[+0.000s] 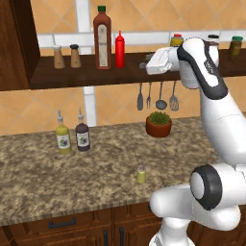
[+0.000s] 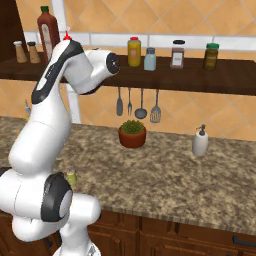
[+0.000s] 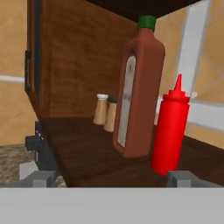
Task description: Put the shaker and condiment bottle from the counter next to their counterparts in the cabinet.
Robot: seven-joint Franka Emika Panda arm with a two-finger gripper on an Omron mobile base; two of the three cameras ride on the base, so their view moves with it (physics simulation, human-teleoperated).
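Observation:
The red condiment bottle (image 1: 119,49) stands upright on the cabinet shelf (image 1: 72,74), just right of a tall dark red bottle (image 1: 102,37) with a green cap. My gripper (image 1: 143,65) hovers at shelf height a short way right of it, open and empty. In the hand view the condiment bottle (image 3: 171,131) is close ahead at right, clear of both fingertips of the gripper (image 3: 111,177). The small yellow-green shaker (image 1: 141,174) stands alone on the counter (image 1: 72,178) near the front edge, also visible as the shaker (image 2: 71,177) beside my arm.
Two brown shakers (image 1: 67,56) sit at the shelf's left end by the thick side wall (image 1: 21,38). Yellow and dark spouted bottles (image 1: 72,138), a potted plant (image 1: 159,124) and a soap dispenser (image 2: 200,141) stand on the counter. Utensils (image 1: 156,96) hang below the shelf; jars (image 2: 175,54) line its right part.

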